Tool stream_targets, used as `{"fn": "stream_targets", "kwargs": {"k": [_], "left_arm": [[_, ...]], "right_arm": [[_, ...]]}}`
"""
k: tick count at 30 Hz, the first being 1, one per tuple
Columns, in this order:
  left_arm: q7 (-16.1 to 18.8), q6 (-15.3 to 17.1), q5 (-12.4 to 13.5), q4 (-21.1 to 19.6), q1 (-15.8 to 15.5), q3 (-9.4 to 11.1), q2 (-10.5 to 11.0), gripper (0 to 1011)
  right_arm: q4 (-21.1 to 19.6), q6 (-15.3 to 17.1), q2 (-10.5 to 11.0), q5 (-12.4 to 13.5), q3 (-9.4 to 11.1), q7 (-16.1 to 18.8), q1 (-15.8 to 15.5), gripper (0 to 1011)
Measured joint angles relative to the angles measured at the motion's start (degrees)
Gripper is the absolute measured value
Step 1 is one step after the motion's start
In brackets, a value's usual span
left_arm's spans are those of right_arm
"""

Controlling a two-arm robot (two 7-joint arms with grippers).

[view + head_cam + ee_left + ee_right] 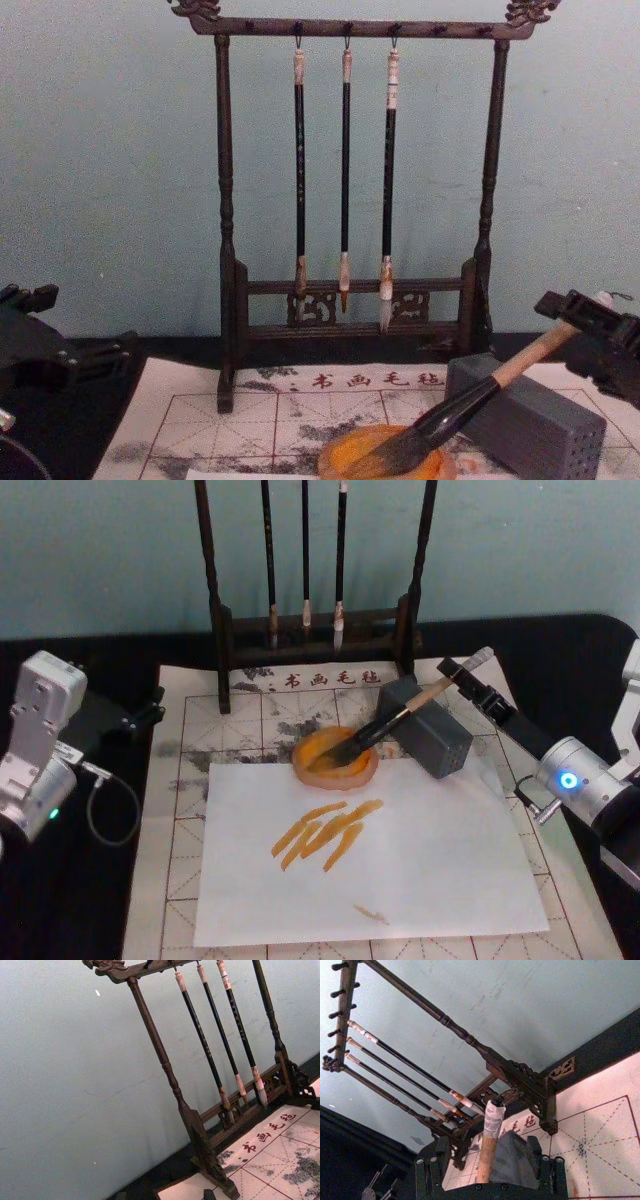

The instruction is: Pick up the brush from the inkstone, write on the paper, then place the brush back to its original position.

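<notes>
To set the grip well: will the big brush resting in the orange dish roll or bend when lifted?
The brush handle looks round and stiff, so it may roll if let go. Its bristles in the dish probably flex and drip.

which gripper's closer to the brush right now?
Right. The right gripper straddles the brush at its handle end, fingers open on either side. The left gripper sits off by the paper's left edge, well clear.
</notes>
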Motion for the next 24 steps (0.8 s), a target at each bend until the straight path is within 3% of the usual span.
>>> {"fn": "stream_targets", "kwargs": {"k": [7,16,20,21,24], "left_arm": [[0.0,0.0,0.0,0.0,0.0,0.0,0.0,1001],[0.0,0.0,0.0,0.0,0.0,0.0,0.0,1001],[0.0,0.0,0.0,0.0,0.0,0.0,0.0,1001],[0.0,0.0,0.0,0.0,0.0,0.0,0.0,1001],[0.0,0.0,0.0,0.0,0.0,0.0,0.0,1001]], "right_arm": [[0.0,0.0,0.0,0.0,0.0,-0.1,0.0,964],[-0.1,0.0,0.0,-0.1,0.0,-0.1,0.0,756],[-0.1,0.0,0.0,-0.1,0.0,-0.1,0.0,626],[-0.1,0.0,0.0,-0.1,0.0,-0.1,0.0,554],[-0.1,0.0,0.0,-0.1,0.0,-0.1,0.0,483]]}}
